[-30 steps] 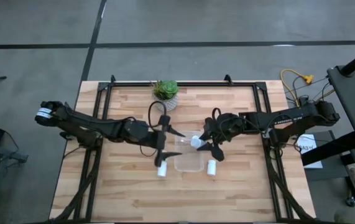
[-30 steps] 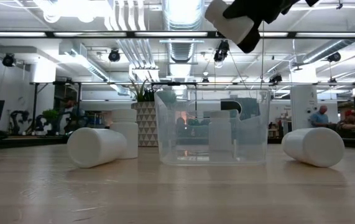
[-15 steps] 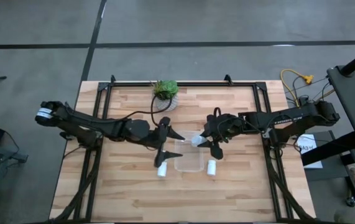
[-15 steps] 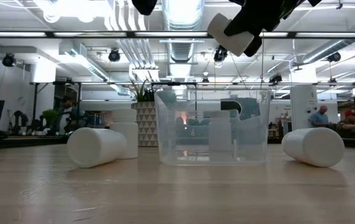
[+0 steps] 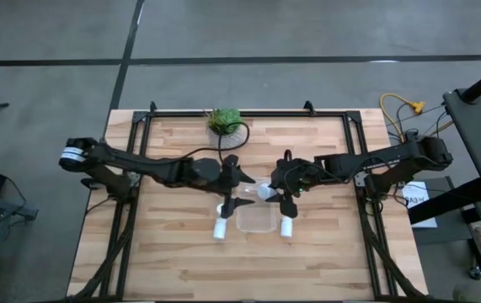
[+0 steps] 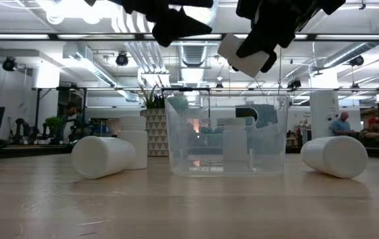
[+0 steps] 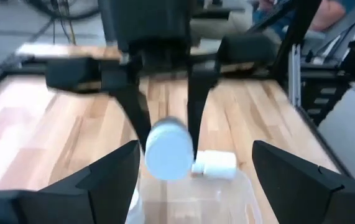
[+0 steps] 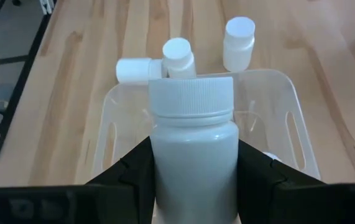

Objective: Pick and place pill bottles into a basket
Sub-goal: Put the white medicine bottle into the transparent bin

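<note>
My right gripper [image 5: 277, 192] is shut on a white pill bottle [image 8: 193, 152] and hangs over the clear plastic basket [image 5: 257, 219], which stands on the table. The held bottle shows high above the basket's rim [image 6: 245, 53] in the low view. My left gripper [image 5: 238, 187] hovers open just left of the held bottle, above the basket's left end, touching nothing. One bottle lies on its side left of the basket [image 6: 103, 157], with another standing behind it [image 6: 135, 138]. One more lies to the right [image 6: 335, 157]. My right gripper pinches the bottle's body [image 8: 193, 180] between its two fingers [image 8: 133, 171], one on each side, below the ribbed cap [image 8: 191, 94]. The fingers slant down from the table's right and lie along the bottle. It is lifted clear above the basket, tilted, cap end pointing away from the gripper.
A small green plant in a whitish pot [image 5: 225, 124] stands at the table's far edge, behind the basket. Black frame rails [image 5: 139, 151] run along the table's left and right sides. The near half of the wooden table [image 5: 248, 269] is bare.
My left gripper has come down and toward the table's right, nearer the basket and the held bottle. It has rolled about its own axis and stayed open. My right gripper has sunk a little toward the basket with the bottle still held.
</note>
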### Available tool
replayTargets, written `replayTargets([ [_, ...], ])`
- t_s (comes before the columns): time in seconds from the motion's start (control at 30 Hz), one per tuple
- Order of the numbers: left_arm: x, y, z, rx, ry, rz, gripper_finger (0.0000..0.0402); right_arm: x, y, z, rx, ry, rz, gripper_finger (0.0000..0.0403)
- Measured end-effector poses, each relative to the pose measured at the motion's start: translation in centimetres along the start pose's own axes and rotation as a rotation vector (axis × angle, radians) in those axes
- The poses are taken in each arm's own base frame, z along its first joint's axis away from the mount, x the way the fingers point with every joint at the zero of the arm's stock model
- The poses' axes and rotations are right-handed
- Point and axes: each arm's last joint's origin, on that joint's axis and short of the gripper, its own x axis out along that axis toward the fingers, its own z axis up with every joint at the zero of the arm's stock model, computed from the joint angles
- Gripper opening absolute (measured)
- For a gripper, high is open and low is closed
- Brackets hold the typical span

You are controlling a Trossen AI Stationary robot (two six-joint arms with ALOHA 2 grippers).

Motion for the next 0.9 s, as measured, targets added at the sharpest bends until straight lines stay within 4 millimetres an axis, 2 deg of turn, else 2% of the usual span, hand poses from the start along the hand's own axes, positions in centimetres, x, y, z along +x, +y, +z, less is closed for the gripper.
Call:
replayTargets([
  [0.3,1.1,1.0,-1.0,-0.015,0.051,0.031,0.0293,-0.2,0.1,0.2,-0.001,-0.023,0.014,0.0145],
  [0.9,1.2,1.5,-0.2,-0.021,0.011,0.006,0.0293,-0.2,0.4,0.8,-0.013,-0.077,0.075,0.0145],
])
